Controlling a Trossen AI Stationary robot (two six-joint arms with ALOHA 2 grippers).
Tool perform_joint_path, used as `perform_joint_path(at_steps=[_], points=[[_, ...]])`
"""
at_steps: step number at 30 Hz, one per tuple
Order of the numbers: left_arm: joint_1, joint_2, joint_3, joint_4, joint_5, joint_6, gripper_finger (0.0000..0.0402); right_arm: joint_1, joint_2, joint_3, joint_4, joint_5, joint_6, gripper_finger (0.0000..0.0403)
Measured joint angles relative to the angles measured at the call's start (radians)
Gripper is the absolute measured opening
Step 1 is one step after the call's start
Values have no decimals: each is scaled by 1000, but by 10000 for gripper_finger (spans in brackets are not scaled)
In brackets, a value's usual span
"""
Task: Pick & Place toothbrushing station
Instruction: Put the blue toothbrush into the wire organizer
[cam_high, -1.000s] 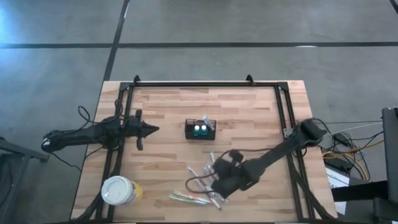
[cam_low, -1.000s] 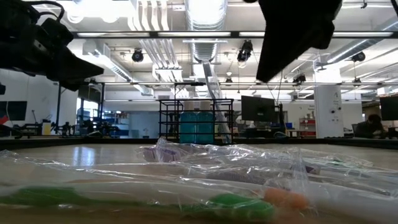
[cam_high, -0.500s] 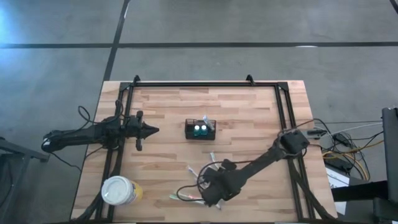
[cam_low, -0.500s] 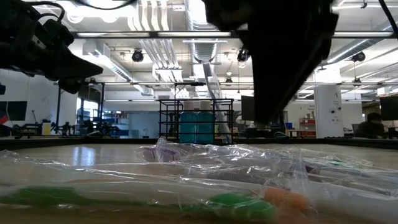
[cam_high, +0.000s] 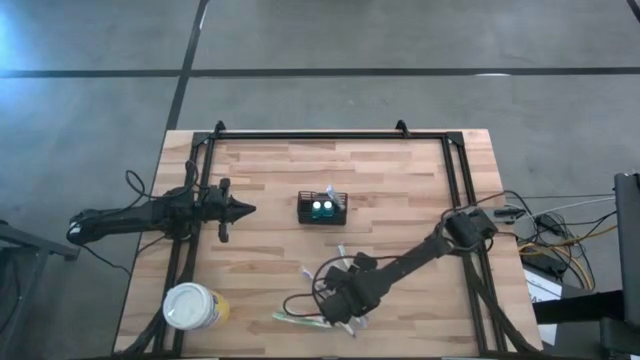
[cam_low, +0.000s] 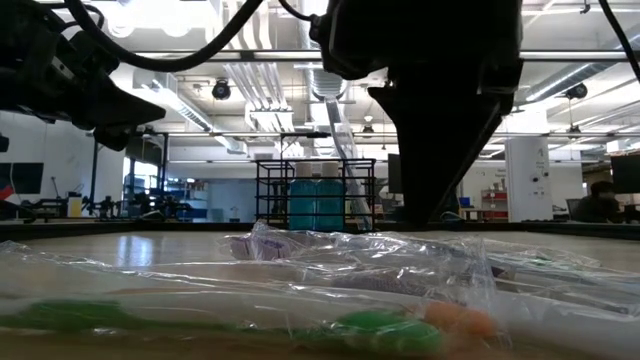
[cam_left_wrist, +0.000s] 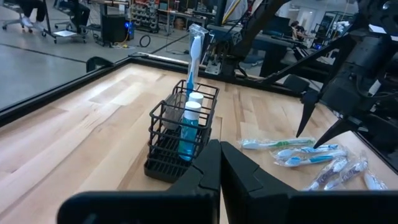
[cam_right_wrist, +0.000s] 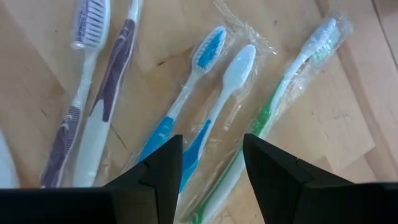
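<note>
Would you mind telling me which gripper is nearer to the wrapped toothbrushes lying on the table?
The right gripper, open, hangs directly over the wrapped toothbrushes. The left gripper, shut, waits to the left of the black caddy.

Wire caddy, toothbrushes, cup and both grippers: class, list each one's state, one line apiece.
Wire caddy: upright, holding two blue bottles and one toothbrush.
Wrapped toothbrushes: lying flat on the table, none gripped.
Yellow cup: upright, white lid on.
Right gripper: jaws open above the toothbrushes.
Left gripper: jaws shut, empty, left of the caddy.
</note>
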Motion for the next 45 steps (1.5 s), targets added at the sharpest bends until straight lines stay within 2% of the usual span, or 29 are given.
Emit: perform_joint_path(at_steps=[11,20,25,34,41,45], points=[[0,0,0,-1,0,-6,3,-17,-3,-45,85,-21,-1,165],[0,0,0,-4,0,-6,3,-35,-3,-99,107,-34,-23,141],[0,0,0,-4,0,-6,3,-47,-3,-113,128,-68,-51,114],[0,0,0,-5,0,-2,3,-62,-8,-67,123,-71,-145,26],[0,0,0,-4,1,-2,3,-64,-90,-51,111,5,-185,19],[0,0,0,-1,1,1,3,-44,-179,-51,89,132,-195,19]])
